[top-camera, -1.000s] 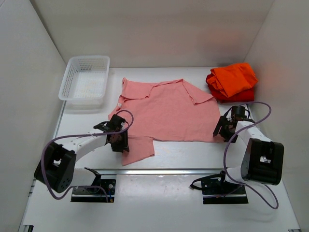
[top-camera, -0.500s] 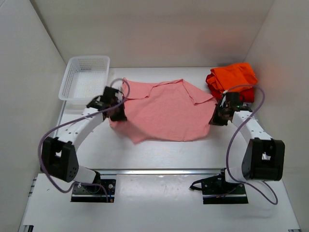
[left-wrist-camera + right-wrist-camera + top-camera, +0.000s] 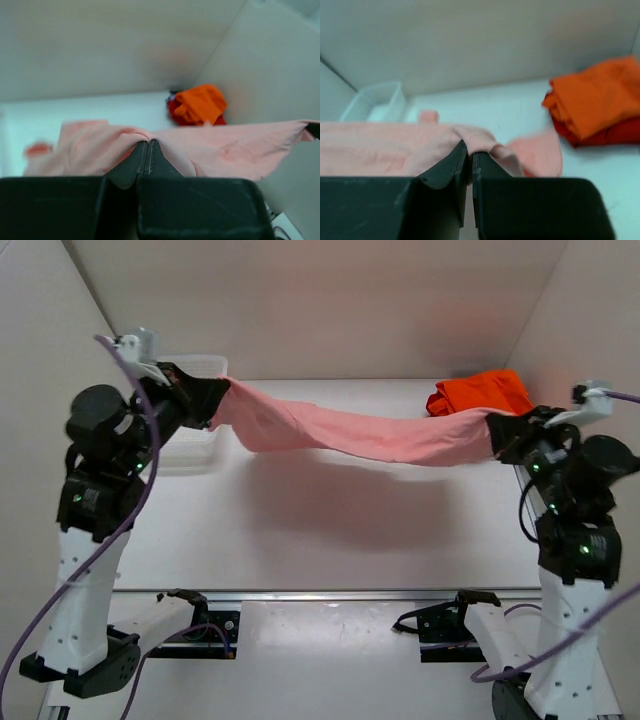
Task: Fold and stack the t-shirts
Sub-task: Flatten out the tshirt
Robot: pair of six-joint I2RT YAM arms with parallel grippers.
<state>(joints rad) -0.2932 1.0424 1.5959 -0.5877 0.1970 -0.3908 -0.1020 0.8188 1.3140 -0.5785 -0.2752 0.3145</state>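
The salmon-pink t-shirt point(image 3: 350, 435) hangs stretched in the air between both arms, sagging a little in the middle, well above the table. My left gripper point(image 3: 215, 395) is shut on its left end, high at the back left; the cloth bunches over the closed fingertips point(image 3: 146, 145). My right gripper point(image 3: 497, 430) is shut on the right end, and pink cloth point(image 3: 480, 140) drapes over its closed tips. A folded bright orange t-shirt point(image 3: 480, 393) lies on a red one point(image 3: 615, 131) at the back right corner.
A white mesh basket point(image 3: 190, 445) stands at the back left, mostly hidden behind my left arm. The box walls close in on the left, right and back. A metal rail point(image 3: 330, 593) runs along the near table edge between the arm bases.
Both grippers closed on the pink t-shirt's lower corners on the table, then rose and spread apart. The shirt left the table and now hangs taut between them.
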